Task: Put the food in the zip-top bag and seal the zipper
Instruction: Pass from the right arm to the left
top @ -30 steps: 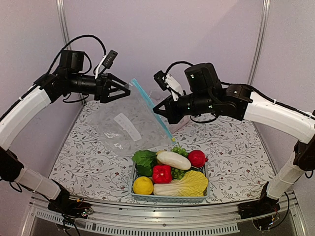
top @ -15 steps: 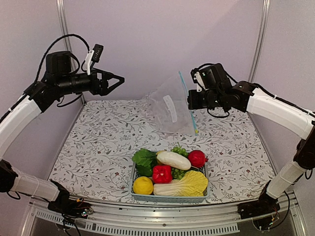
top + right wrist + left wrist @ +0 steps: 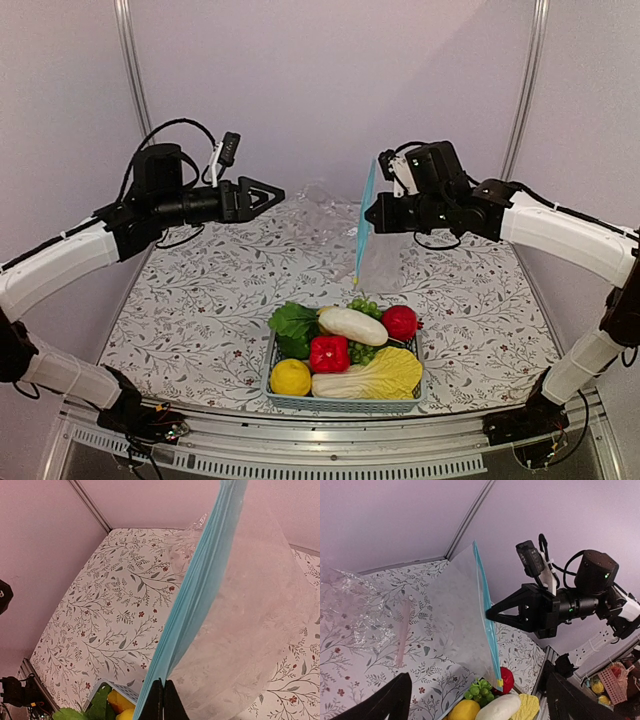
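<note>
Your right gripper (image 3: 372, 212) pinches the zip-top bag (image 3: 385, 262) by its thin teal zipper (image 3: 361, 228); clear crinkly film hangs edge-on; your left gripper (image 3: 270, 193) gapes wide, empty.

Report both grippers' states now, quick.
Left gripper: open, holding nothing.
Right gripper: shut on the zip-top bag, gripping it at the zipper.

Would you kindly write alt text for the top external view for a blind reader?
The right gripper holds a clear zip-top bag hanging by its teal zipper over the table behind a light-blue basket of toy food, while the open left gripper points toward it, empty.
</note>
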You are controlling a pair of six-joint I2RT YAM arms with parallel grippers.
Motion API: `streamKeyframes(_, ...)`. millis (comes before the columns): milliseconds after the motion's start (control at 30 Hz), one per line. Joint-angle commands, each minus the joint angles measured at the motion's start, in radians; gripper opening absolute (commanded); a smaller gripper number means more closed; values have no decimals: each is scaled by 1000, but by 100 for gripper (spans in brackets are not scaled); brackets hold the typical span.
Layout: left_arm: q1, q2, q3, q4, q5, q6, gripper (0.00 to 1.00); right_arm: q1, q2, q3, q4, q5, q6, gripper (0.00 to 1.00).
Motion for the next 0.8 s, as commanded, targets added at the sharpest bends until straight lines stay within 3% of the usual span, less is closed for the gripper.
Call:
streamKeyframes(0,-52,62,-48,194,24,-135,93,6,17,-31,106,-123,31,0)
streamKeyframes(400,-151,279,21,281,59,-208,75,40,27,-39,148,-162,9,0)
streamKeyframes(767,-171,369,84,232,56,-184,69,42,33,-40,157,-174,4,0)
